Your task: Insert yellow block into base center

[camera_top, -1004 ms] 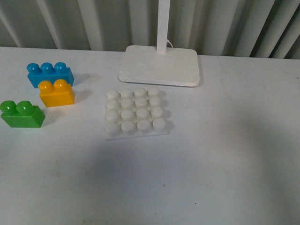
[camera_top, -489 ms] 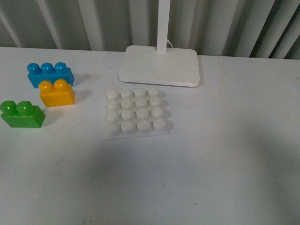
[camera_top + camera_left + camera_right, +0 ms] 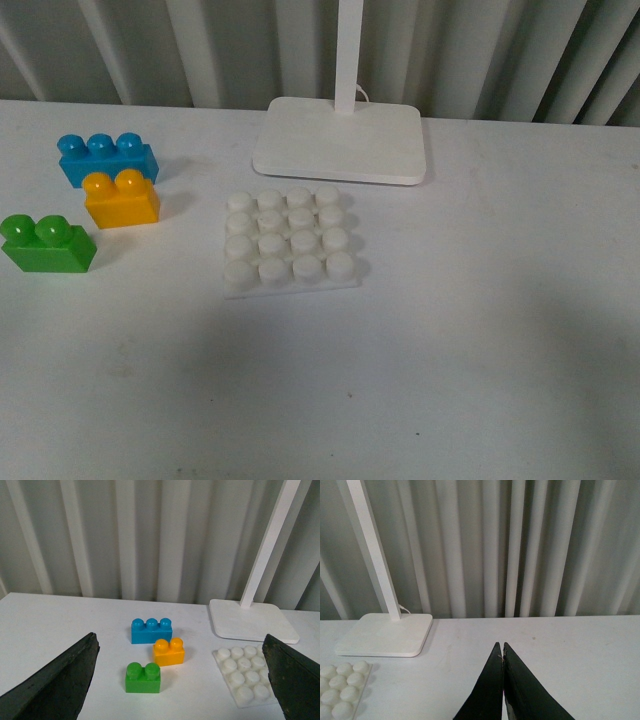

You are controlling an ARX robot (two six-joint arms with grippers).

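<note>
The left hand point(image 3: 178, 635) hovers above the table point(image 3: 480, 350) with its fingers spread wide and nothing between them, while the right hand point(image 3: 502, 650) hangs low with its fingers pressed together, holding nothing. Only the wrist views show the hands; the front view shows the yellow block point(image 3: 121, 200) on the table left of the base point(image 3: 288, 240), apart from it, just before the blue brick point(image 3: 105, 158) and near the green brick point(image 3: 47, 244).

No change I could make out, the yellow block point(image 3: 121, 203) and the base point(image 3: 289, 243) neither shifted nor turned on my worktop point(image 3: 480, 340)
</note>
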